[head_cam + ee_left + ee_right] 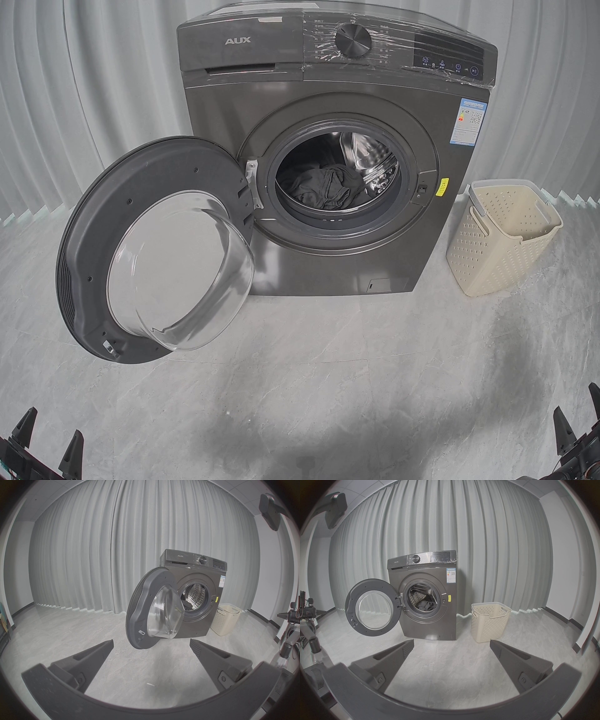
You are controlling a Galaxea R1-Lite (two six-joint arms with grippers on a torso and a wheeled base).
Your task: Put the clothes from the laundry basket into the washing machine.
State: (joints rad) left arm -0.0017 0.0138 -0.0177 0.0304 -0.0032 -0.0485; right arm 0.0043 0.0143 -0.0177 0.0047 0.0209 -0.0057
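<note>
Plainly, both claws are spread wide and carry nothing. The left gripper hangs low above the floor, its two dark fingers well apart, with only bare floor between them and nothing touching the pads. The right gripper is in the same state: its jaws are wide and touch nothing. In the head view, both sit at the near edge, one at each lower corner, well apart from the washing machine.

The clothes lie as a dark, crumpled heap inside the drum, resting on its lower part just behind the round opening. The door is swung fully open to the robot's left, with its clear bowl-shaped window facing out. The laundry basket, cream and perforated, stands upright on the floor just beside the machine on the robot's right, and its inner walls are in sight.

The floor is pale grey, marbled tile with a soft sheen. A pleated, light grey curtain runs behind the machine across the whole back of the room.
</note>
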